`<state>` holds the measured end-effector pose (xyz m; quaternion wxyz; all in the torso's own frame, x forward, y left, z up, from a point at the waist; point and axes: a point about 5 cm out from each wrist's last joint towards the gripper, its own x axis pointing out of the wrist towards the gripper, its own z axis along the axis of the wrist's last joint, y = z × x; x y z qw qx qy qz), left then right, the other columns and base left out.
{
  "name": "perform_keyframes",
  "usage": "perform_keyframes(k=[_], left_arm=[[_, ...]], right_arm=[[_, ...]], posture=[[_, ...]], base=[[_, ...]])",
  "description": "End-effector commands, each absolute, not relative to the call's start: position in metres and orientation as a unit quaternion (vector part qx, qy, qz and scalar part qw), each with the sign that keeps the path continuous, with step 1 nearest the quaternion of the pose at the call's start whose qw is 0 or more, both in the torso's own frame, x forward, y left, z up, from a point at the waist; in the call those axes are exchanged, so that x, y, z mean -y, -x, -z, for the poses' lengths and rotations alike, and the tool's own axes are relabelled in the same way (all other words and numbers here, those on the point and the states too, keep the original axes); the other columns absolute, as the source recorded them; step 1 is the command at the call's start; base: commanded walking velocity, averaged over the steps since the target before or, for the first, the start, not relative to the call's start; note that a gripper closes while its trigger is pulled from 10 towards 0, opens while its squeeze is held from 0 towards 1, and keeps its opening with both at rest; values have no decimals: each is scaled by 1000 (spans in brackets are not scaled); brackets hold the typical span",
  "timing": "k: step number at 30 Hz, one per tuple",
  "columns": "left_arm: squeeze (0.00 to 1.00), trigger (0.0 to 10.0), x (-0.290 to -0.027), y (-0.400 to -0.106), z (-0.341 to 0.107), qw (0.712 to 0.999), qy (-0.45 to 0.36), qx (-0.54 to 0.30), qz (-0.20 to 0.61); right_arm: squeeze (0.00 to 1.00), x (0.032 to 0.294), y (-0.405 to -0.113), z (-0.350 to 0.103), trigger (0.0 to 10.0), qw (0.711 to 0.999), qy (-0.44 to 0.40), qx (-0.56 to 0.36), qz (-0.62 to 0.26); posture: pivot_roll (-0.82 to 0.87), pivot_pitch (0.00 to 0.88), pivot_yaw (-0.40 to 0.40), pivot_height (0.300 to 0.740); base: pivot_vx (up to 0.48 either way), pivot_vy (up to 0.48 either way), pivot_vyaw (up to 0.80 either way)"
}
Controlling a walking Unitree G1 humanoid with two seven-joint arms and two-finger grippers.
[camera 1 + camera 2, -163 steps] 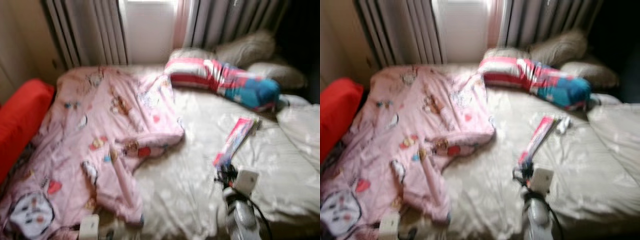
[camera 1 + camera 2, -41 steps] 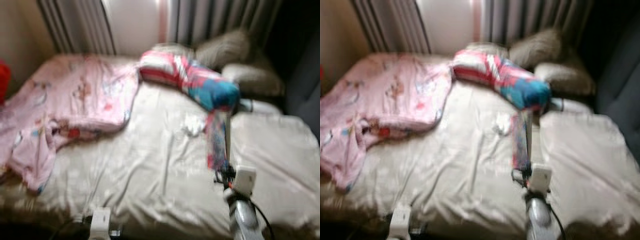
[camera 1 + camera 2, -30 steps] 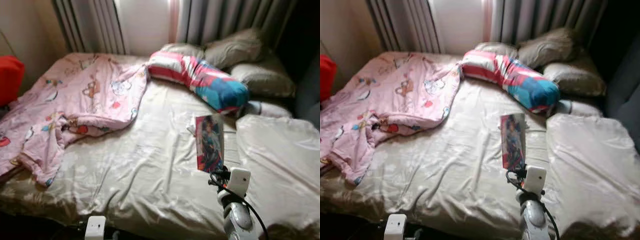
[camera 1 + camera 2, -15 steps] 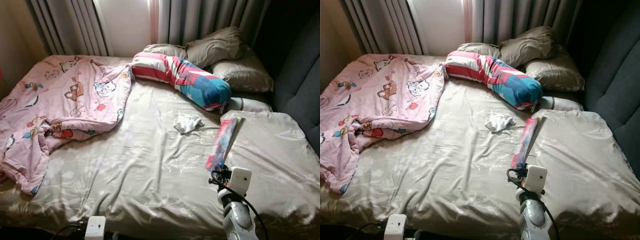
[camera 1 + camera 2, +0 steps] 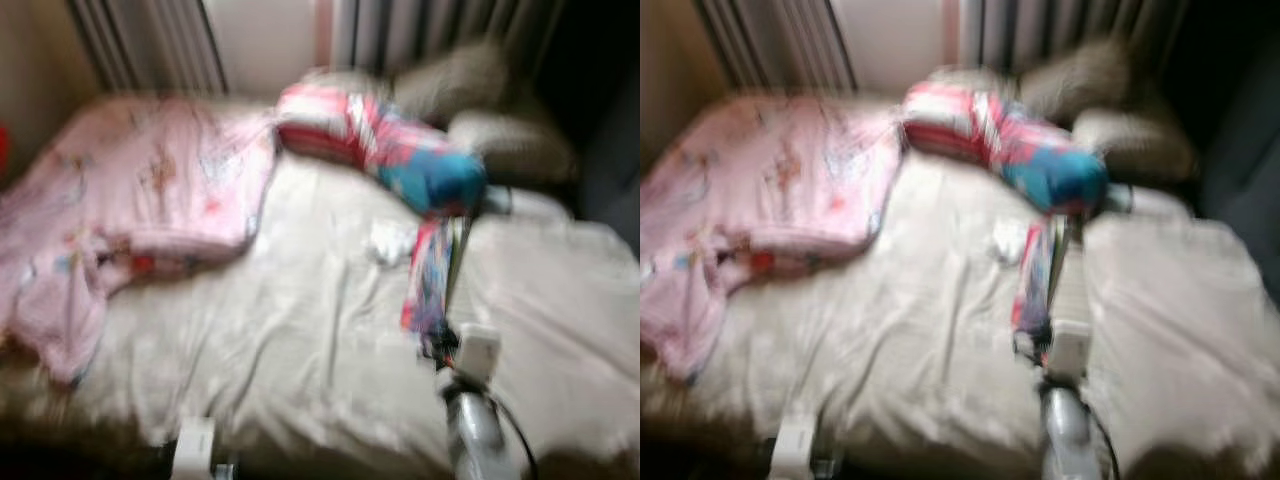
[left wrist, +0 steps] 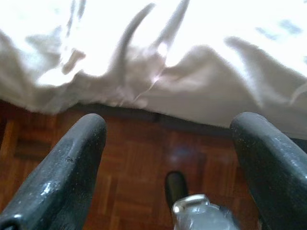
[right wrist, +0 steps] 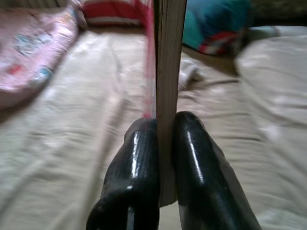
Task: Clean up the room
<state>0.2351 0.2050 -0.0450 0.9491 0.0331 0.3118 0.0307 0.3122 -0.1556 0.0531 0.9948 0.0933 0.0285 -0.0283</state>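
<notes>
My right gripper (image 7: 164,125) fingers pinch the book (image 7: 169,57) by its lower edge, above the bed (image 5: 300,340); I should carry it level; left gripper (image 6: 172,143) fingers gape wide, empty.

Blurred picture here: the right tool (image 5: 437,340) is up over the bed (image 5: 300,340), clamped on a thin book (image 5: 432,275) held on edge. A pink blanket (image 5: 140,210) lies heaped on the left, a striped bolster (image 5: 385,150) (red, white, blue) near the curtains (image 5: 440,30), a small white cloth (image 5: 388,240) just beside the book.
</notes>
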Motion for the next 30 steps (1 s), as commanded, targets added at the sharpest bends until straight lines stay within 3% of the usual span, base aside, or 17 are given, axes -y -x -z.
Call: perform_keyframes(k=[1, 10, 30], left_arm=[[0, 10000, -207, -223, 54, 940, -39, -337, -31], [0, 10000, -207, -223, 53, 940, -41, -337, -29], [0, 10000, -206, -223, 54, 940, -38, -337, -27]], right_arm=[[0, 153, -313, -57, 10000, 995, -94, -15, 22], [0, 153, -313, -57, 10000, 995, -95, -14, 22], [0, 151, -313, -55, 10000, 997, -67, -21, 5]], posture=[[-14, 168, -9, 729], [-11, 164, -7, 729], [-15, 171, -6, 729]], base=[[244, 0, -781], [276, 0, -747], [14, 0, 0]])
